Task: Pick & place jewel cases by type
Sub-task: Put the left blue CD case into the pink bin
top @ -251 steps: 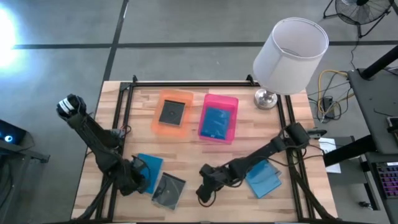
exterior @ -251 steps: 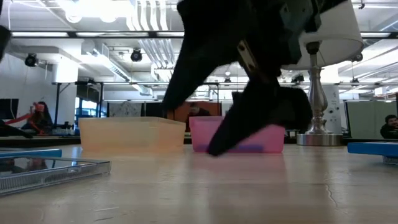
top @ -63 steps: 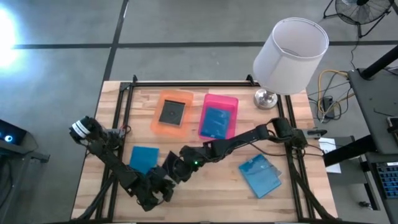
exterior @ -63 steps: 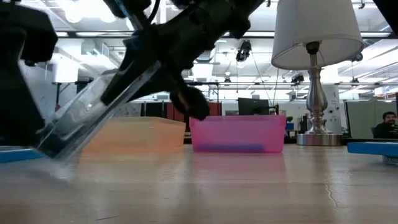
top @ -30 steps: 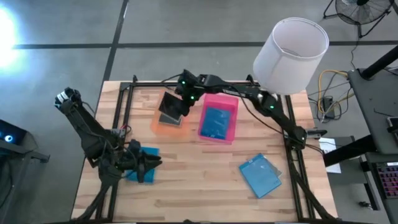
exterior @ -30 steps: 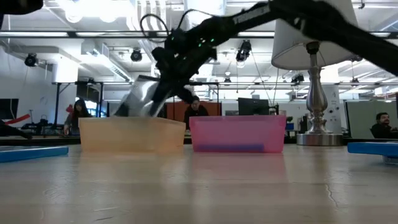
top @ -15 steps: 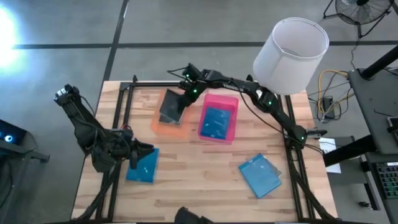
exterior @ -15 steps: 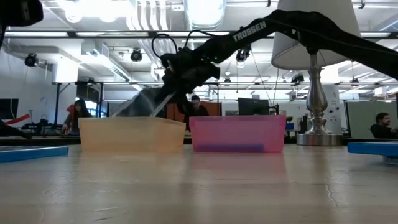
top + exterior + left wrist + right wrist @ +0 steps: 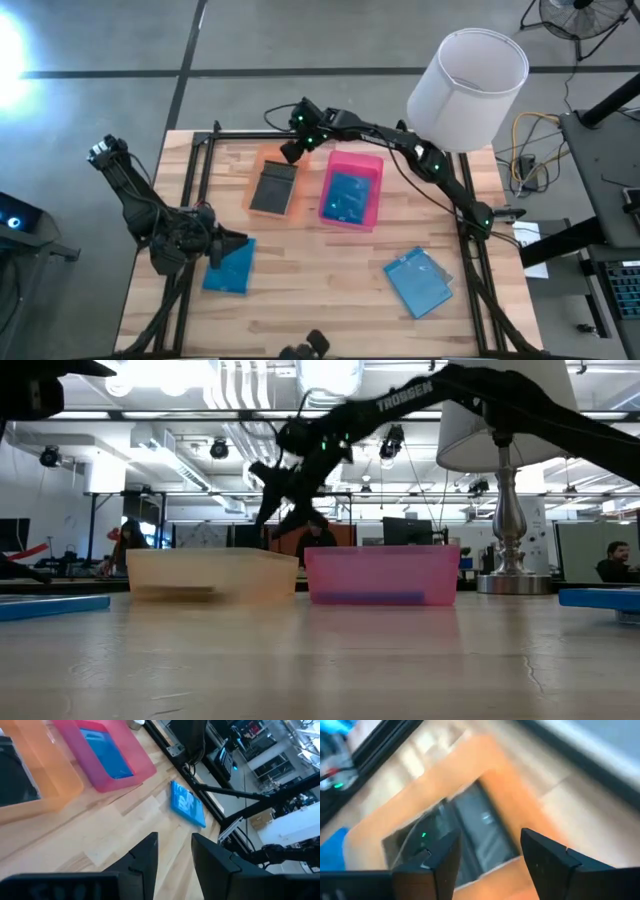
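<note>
While the right hand point(image 9: 292, 150) is hanging spread and empty over the far rim of the orange tray point(image 9: 262, 206), a dark case point(image 9: 273, 188) is lying flat inside that tray; its blurred shape hides whether another case sits beneath. A blue case point(image 9: 347, 196) is lying in the pink tray point(image 9: 372, 166) alongside. Near the surface's point(image 9: 320, 280) left edge, the left hand point(image 9: 222, 247) is waiting with fingers parted, held well above another blue case point(image 9: 231, 267). A third blue case point(image 9: 420, 281) is lying well apart near the right front.

orange tray point(image 9: 470, 765) — blurred | dark cases point(image 9: 465, 827) inside — count unclear
</note>
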Controlling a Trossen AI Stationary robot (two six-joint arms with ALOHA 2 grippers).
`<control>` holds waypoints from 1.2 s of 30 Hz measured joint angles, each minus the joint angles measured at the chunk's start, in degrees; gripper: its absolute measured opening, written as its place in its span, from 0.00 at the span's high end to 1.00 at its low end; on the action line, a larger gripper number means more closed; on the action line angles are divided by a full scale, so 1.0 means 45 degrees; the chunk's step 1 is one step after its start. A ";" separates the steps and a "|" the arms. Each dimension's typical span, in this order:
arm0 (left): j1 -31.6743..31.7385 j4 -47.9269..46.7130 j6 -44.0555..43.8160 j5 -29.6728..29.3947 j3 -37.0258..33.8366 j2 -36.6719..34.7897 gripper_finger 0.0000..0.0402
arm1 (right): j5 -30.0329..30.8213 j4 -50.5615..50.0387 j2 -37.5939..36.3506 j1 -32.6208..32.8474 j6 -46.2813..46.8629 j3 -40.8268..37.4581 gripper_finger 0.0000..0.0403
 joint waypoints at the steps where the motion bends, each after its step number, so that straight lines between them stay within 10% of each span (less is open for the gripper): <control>1: 0.0000 0.0000 0.0000 0.0030 0.0005 0.0049 0.75 | 0.0787 -0.0269 -0.0167 0.0156 -0.0258 0.0142 0.50; 5: 0.0000 -0.0305 -0.0030 0.0709 0.0000 0.0359 0.75 | 0.2553 -0.1028 -0.0885 0.1031 -0.2220 0.0280 0.49; 16: 0.0063 -0.4085 -0.4710 0.5921 -0.0015 0.2614 0.75 | 0.1989 -0.3115 -0.2857 0.3780 -0.2132 -0.1686 0.53; 28: 0.0082 -0.5288 -0.7902 0.9265 -0.0026 0.4738 0.75 | 0.1908 0.3381 -0.4904 0.7360 0.3352 -0.9004 0.55; 36: 0.0730 -0.3054 -0.7572 1.0028 -0.1151 0.6398 0.75 | 0.2490 0.5688 -0.5367 0.8308 0.5428 -1.0411 0.55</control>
